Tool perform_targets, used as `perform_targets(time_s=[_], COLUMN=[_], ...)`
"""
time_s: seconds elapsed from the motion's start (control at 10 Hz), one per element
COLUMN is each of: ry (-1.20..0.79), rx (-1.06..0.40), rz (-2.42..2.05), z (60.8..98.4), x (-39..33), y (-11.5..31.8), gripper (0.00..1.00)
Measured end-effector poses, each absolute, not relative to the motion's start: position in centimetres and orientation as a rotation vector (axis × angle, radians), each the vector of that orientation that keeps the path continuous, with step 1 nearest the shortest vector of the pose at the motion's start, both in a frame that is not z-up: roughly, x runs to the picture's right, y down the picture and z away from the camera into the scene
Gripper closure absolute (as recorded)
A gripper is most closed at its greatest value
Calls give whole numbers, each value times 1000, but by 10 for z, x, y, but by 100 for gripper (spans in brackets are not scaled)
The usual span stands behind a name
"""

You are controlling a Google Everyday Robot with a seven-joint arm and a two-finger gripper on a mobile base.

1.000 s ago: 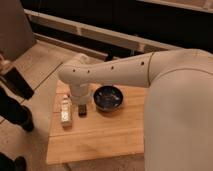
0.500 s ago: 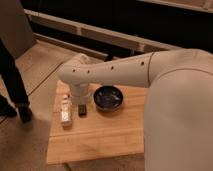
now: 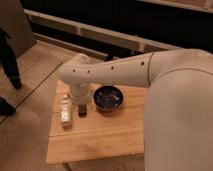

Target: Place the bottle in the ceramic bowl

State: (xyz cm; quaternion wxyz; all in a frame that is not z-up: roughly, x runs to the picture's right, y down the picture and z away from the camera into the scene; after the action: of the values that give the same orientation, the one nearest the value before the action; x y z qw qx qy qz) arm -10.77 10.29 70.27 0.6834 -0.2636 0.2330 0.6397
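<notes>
Wooden surface (image 3: pixel 100 137) carries everything, under my arm (image 3: pixel 115 72). On it stands the dark bowl (image 3: pixel 109 97), empty, and the bottle (image 3: pixel 65 111) lies flat nearby, not yet grasped. My end effector (image 3: pixel 79 99) hangs between them; released or clenched, I cannot tell. Coming down off-centre could roll the bottle away.

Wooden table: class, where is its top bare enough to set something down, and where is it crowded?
Bare: the wide front strip of the table, nearer the camera than the bottle and bowl. Crowded: the far half, where those two sit close and the hand hangs between bottle and bowl.
</notes>
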Motion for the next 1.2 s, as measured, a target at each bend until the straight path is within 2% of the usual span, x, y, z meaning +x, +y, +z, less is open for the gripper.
perform_targets(time_s=[1.2], ry=[517], rx=[-578], rz=[1425], z=[703], x=[-107], y=[102], gripper=[35])
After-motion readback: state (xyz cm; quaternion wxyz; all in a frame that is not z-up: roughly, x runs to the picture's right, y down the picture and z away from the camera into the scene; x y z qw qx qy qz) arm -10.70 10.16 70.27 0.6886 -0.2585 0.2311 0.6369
